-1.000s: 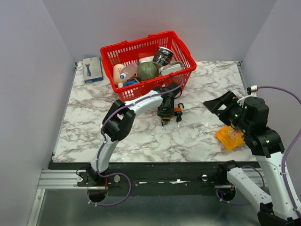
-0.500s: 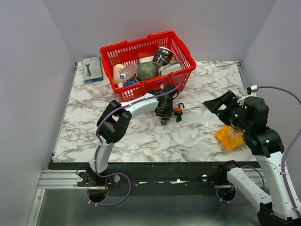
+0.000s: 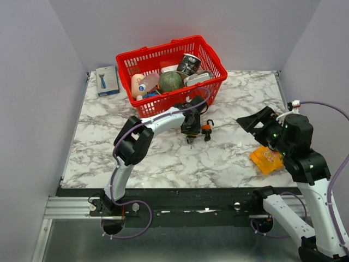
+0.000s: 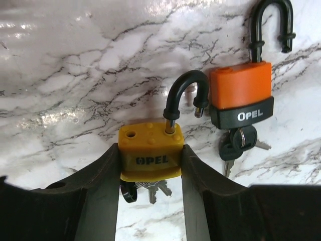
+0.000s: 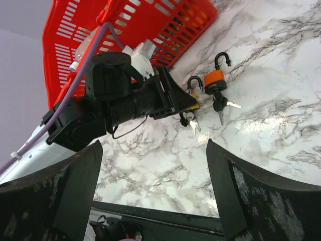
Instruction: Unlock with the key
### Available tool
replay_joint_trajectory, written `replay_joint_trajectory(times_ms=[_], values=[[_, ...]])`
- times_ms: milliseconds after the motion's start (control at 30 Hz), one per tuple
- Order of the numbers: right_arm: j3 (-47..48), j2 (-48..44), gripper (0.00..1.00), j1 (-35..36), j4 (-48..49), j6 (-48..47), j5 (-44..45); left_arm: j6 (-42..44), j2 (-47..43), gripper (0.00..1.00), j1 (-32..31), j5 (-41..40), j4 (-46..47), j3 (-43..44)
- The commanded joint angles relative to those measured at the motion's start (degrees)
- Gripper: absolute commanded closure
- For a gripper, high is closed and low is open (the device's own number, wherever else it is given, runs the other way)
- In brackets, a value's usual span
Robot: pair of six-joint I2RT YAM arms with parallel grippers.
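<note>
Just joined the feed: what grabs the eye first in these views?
The yellow padlock, shackle open, sits clamped in the left gripper at mid-table. Right beside it lies an orange padlock, also open, with keys in its base. Behind both stands a red basket full of odds and ends.

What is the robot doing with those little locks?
The left gripper is pinching the yellow padlock by its sides on the marble table. Its shackle is popped open, and a bunch of keys sticks out at its bottom. An orange padlock lies right beside it, also open, with keys in it. The right gripper is open and hangs off to the side, holding nothing.
</note>
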Motion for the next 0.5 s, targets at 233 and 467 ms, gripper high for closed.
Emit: replay_joint_trajectory(times_ms=[233,467], values=[[-0.57,-0.17,0.08,-0.18,-0.53,-1.03,1.52,-5.22,2.72,0.94,10.61,-11.80,4.57,9.22],[-0.57,-0.17,0.08,-0.18,-0.53,-0.94,1.78,-5.04,2.20,0.54,10.70,-11.01,4.91,7.82]])
